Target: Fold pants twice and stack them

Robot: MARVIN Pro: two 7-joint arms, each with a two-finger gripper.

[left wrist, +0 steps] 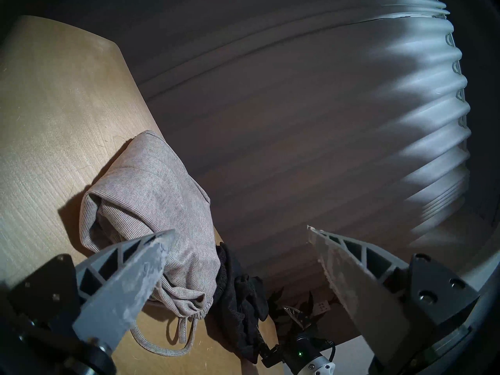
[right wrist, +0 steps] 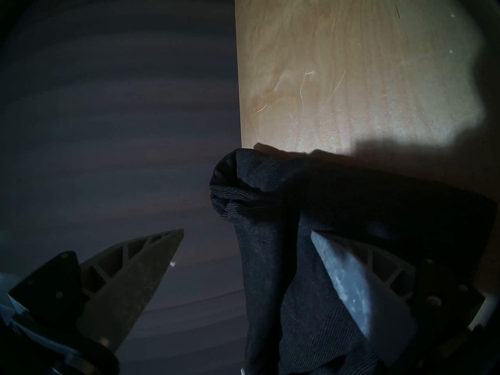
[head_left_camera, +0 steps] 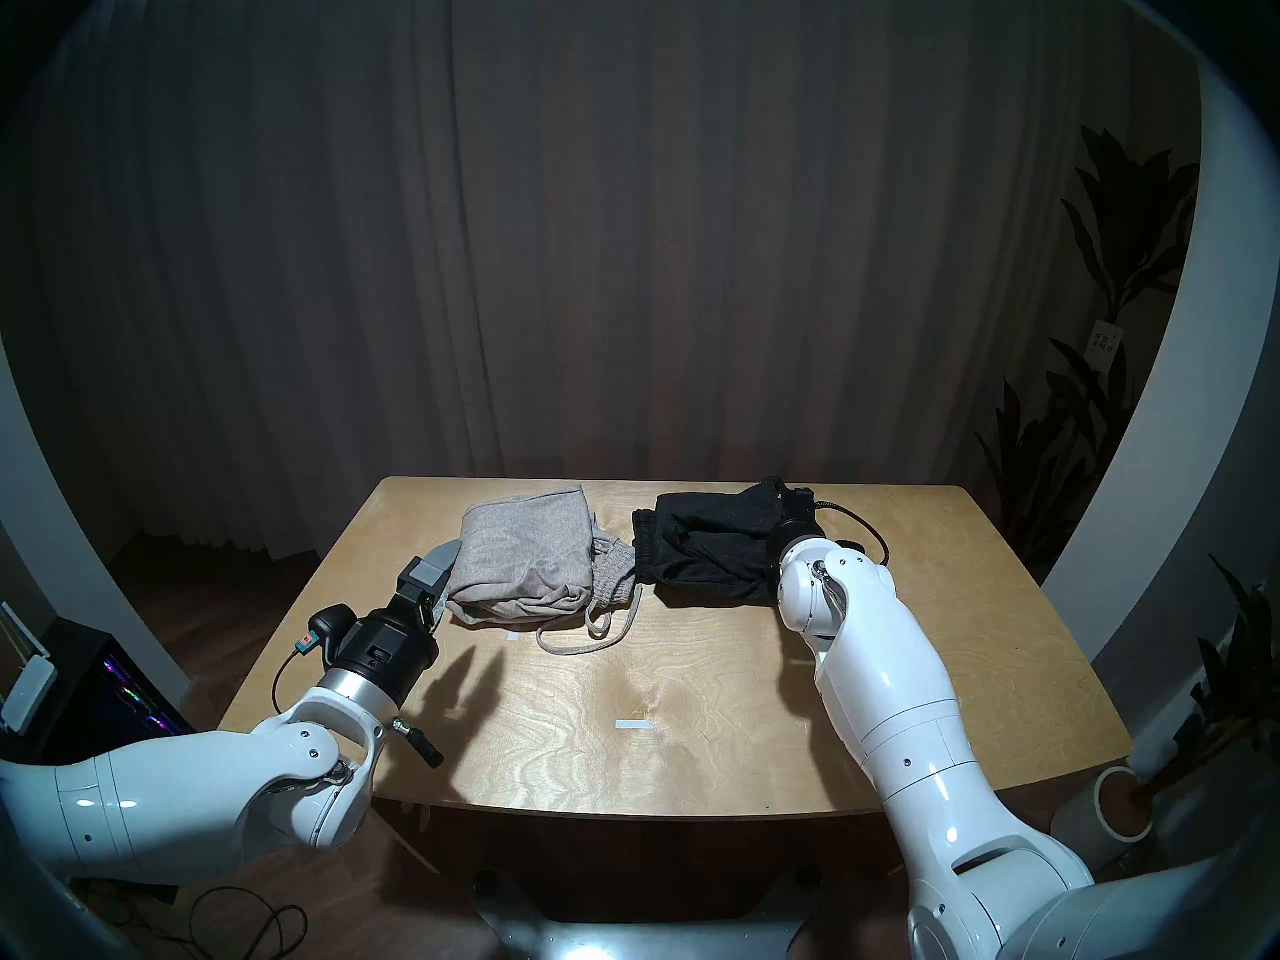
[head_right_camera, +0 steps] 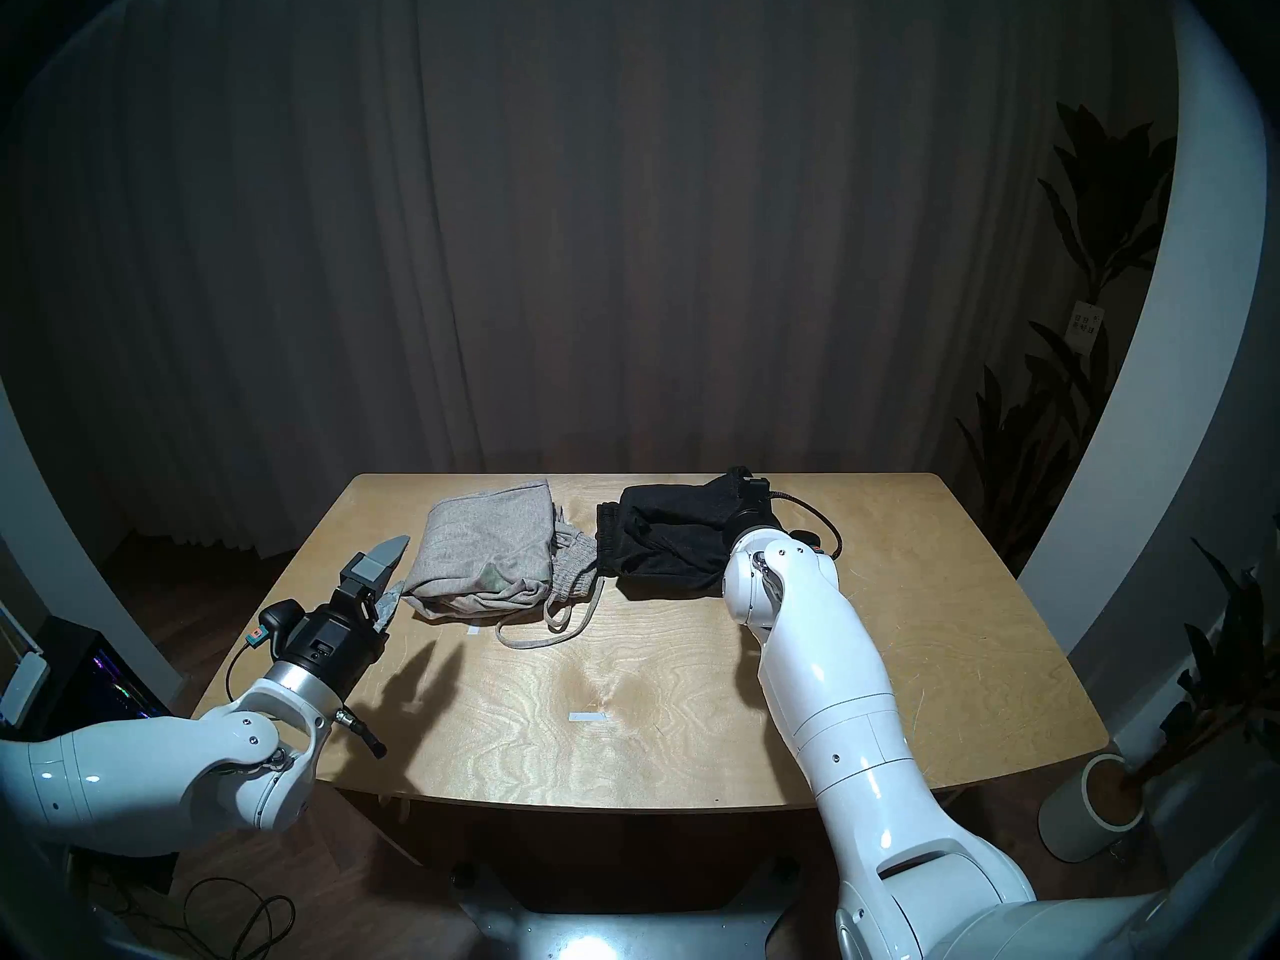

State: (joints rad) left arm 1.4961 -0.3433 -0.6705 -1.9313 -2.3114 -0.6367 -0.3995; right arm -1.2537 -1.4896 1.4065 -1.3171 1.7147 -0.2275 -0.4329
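The light grey pants (head_left_camera: 526,557) lie folded in a bundle at the back left of the wooden table (head_left_camera: 727,744), their pale cord (head_left_camera: 578,643) looping toward me. The black pants (head_left_camera: 699,546) lie bunched just to their right. My left gripper (head_left_camera: 447,577) stands open at the grey bundle's left edge; in the left wrist view one finger (left wrist: 130,279) overlaps the grey pants (left wrist: 151,193). My right gripper (right wrist: 246,232) is open at the black pants' far right end, with black cloth (right wrist: 338,204) lying between its fingers and behind one of them.
Two small white tape marks (head_left_camera: 634,724) (head_left_camera: 512,636) lie on the tabletop. The table's far edge runs just behind both garments, with a dark curtain beyond. A potted plant (head_left_camera: 1122,806) stands on the floor at the table's right.
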